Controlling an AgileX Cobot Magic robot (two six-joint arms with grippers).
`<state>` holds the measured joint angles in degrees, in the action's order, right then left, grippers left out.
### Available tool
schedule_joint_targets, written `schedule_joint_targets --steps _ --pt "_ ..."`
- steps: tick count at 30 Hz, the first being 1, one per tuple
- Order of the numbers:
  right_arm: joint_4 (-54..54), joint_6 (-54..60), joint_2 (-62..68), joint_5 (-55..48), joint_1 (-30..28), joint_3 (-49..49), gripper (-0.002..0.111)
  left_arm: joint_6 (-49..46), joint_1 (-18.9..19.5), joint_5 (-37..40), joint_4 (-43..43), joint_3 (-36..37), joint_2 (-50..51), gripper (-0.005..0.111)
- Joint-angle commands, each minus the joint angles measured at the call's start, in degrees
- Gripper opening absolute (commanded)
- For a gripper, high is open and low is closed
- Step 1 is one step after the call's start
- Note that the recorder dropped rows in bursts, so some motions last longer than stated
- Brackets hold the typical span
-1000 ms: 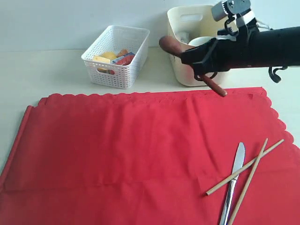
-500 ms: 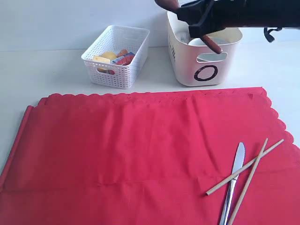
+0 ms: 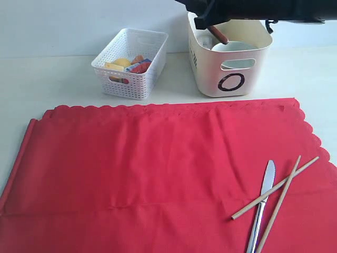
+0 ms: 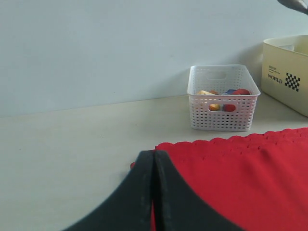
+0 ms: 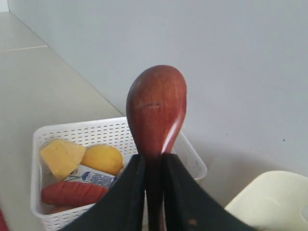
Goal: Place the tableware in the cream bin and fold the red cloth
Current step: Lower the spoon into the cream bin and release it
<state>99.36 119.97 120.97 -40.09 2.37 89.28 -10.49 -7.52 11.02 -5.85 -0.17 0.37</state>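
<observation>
Brown-handled, the spoon (image 5: pixel 156 108) is pinched at its neck between the closed jaws of the right gripper (image 5: pixel 153 162), above the cream bin (image 3: pixel 210 74) at one o'clock of the red cloth (image 3: pixel 131 168). Release into the bin is called for next; knife (image 3: pixel 268 176) and chopsticks (image 3: pixel 274 188) lie at five o'clock.

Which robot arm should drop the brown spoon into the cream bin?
Right. The right fingers pinch the spoon just above the cream bin. The left fingers are shut on nothing, down by the red cloth edge, away from the bin.
</observation>
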Motion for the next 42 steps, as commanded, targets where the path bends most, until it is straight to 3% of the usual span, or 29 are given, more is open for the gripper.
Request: schedule_joint_targets --steps 1,8,28,42 --pt "0.6 0.7 4.3 2.6 -0.1 4.7 0.0 0.2 0.3 0.0 0.0 0.2 -0.4 0.001" --pt "0.6 0.2 7.3 13.6 -0.3 6.0 0.0 0.2 0.3 0.0 0.0 0.2 -0.4 0.001" --pt "0.6 -1.7 9.0 15.5 -0.3 6.0 0.001 0.2 0.3 0.0 0.0 0.2 -0.4 0.001" --pt "0.6 -3.3 9.0 18.0 -0.3 6.0 0.04 0.2 0.3 0.0 0.0 0.2 -0.4 0.001"
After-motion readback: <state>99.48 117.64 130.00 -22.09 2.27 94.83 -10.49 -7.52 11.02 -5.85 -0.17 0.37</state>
